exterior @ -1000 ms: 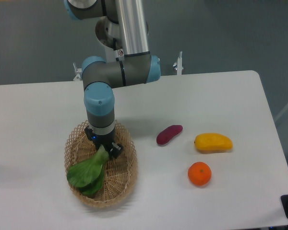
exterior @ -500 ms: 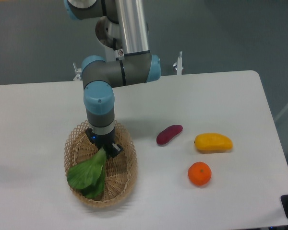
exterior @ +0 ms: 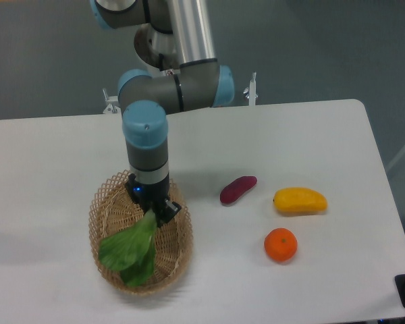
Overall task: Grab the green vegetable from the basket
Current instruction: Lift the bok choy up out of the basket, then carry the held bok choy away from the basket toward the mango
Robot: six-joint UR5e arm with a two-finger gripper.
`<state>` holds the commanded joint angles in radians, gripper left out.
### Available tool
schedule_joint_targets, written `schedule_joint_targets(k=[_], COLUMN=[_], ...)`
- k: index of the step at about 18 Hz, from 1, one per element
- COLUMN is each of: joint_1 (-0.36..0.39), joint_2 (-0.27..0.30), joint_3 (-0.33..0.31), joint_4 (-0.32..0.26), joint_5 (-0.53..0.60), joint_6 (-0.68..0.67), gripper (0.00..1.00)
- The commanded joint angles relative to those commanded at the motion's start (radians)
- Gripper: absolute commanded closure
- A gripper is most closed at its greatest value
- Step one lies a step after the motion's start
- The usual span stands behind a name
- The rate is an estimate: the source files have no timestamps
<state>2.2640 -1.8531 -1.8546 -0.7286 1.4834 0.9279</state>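
— Since a moment ago, what is different?

— My arm has gone up a little and leaned over. The green vegetable (exterior: pixel 129 248) came with it. Its leaves hang lower and a bit more to the right in the basket (exterior: pixel 102 212) than they did. I think that means I have it, and the lift has begun.

— Is it out of the basket?

— Not yet. The floppy leaves hang over the inside of the basket. I cannot tell if their tips touch the weave. The pale end is up at my fingers (exterior: pixel 156 214).

— How wide are your fingers?

— Squeezed nearly together, pinching the stem end of the green vegetable. The leaves hide part of them, so I cannot see both tips well.

— What else is on the worktop (exterior: pixel 47 162)?

— Going right from the basket, a purple vegetable (exterior: pixel 237 190), then an orange (exterior: pixel 280 245), then a yellow mango (exterior: pixel 300 201). They lie well apart from the basket. I do not touch any of them.
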Motion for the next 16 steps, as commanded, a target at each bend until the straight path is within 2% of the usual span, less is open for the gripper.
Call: schedule_joint_targets(k=[3,8,10,16], joint_1=[0.06,0.143,0.184,0.322], joint_2=[0.028,0.034,0.037,0.037], joint_3=[0.006,0.067,0.096,0.166], joint_4=[0.0,-0.003,-0.029,-0.142], joint_5=[-0.05,-0.081,-0.101,-0.124], joint_6=[0.005,0.006,0.029,0.241], gripper=[0.67,0.67,0.67,0.67])
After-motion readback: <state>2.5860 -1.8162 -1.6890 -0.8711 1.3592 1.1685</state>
